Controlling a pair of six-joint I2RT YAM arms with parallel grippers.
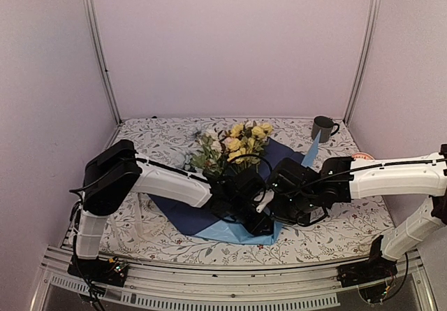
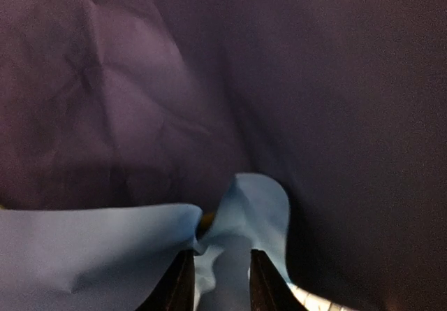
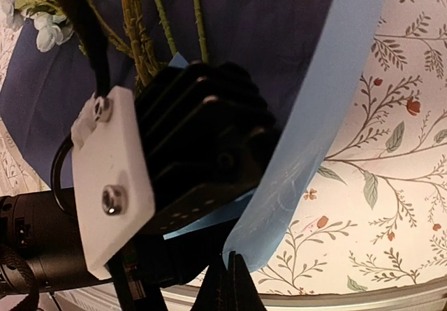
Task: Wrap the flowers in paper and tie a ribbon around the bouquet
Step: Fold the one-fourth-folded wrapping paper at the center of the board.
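The flowers (image 1: 241, 142) lie with their yellow and white heads at the back and their green stems (image 3: 147, 31) running forward over the paper (image 1: 181, 213), which lies navy side up. My left gripper (image 1: 257, 220) is down at the paper's near edge. Its two fingers (image 2: 183, 286) stand a little apart with light blue paper (image 2: 84, 248) loose between them. My right gripper (image 3: 234, 265) is shut, pinching the tip of a lifted light blue paper edge (image 3: 335, 94). In the top view it (image 1: 278, 221) sits right beside the left one. The ribbon is out of view, and no rolled bouquet shows.
A dark mug (image 1: 323, 128) stands at the back right, near a raised paper corner (image 1: 314, 150). The floral tablecloth (image 1: 335, 227) covers the table. The left arm's black housing and white plate (image 3: 112, 185) crowd the right wrist view. The metal front rail (image 1: 209, 283) runs along the near edge.
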